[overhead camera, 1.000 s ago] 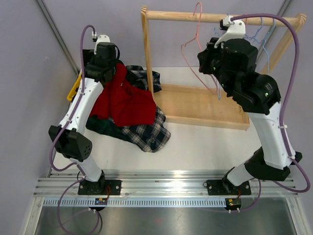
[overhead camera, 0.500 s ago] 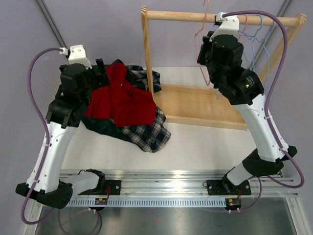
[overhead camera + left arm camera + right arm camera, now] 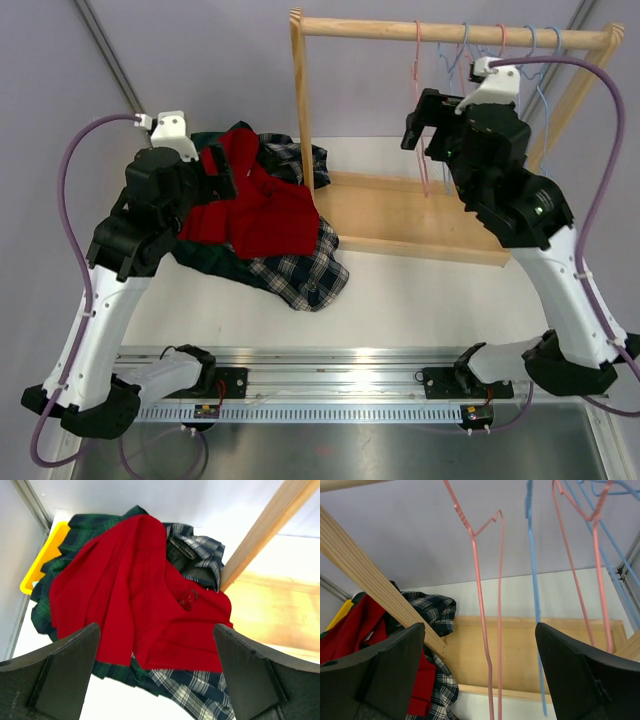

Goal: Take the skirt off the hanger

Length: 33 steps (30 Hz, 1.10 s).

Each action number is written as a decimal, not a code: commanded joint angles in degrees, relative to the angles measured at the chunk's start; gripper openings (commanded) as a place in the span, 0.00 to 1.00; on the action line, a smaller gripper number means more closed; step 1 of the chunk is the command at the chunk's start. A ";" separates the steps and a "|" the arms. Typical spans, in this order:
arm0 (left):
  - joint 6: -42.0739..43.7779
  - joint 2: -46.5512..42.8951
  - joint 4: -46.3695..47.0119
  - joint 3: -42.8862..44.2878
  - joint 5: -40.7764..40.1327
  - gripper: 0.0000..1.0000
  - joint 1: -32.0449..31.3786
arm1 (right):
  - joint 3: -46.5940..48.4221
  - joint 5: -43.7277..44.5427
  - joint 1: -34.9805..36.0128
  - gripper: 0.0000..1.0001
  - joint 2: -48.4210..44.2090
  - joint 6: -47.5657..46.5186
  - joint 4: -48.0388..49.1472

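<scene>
The red skirt (image 3: 262, 208) (image 3: 140, 590) lies crumpled on top of a pile of plaid skirts (image 3: 300, 275) at the table's left. No hanger shows on it. My left gripper (image 3: 212, 168) (image 3: 157, 680) hovers open over the pile's left side with nothing between its fingers. A bare pink hanger (image 3: 422, 110) (image 3: 481, 595) hangs from the wooden rod (image 3: 380, 32). My right gripper (image 3: 426, 120) (image 3: 480, 680) is open just in front of it. In the right wrist view the hanger's wires run down between the fingers, untouched.
Several more blue and pink wire hangers (image 3: 505, 55) (image 3: 536, 605) hang along the rod's right half. The rack's wooden base (image 3: 410, 215) and upright post (image 3: 298, 110) (image 3: 265, 530) stand beside the pile. A yellow object (image 3: 42, 560) sticks out behind the clothes.
My right gripper has opened and let go of the pink hanger, which now hangs straight on the rod. The right arm shifted right and the left arm drew back from the pile.
</scene>
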 commanded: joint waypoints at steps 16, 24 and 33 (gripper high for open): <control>-4.01 -32.16 4.49 -29.01 15.29 0.99 -0.35 | -44.81 -0.95 -0.36 0.99 -57.27 -0.29 8.03; -4.37 -40.26 5.11 -39.06 10.37 0.99 -0.26 | -50.28 3.45 -0.36 0.99 -69.60 2.54 1.27; -4.98 -43.69 4.40 -41.70 5.79 0.99 -0.35 | -51.33 3.01 -0.36 1.00 -67.31 1.05 -0.24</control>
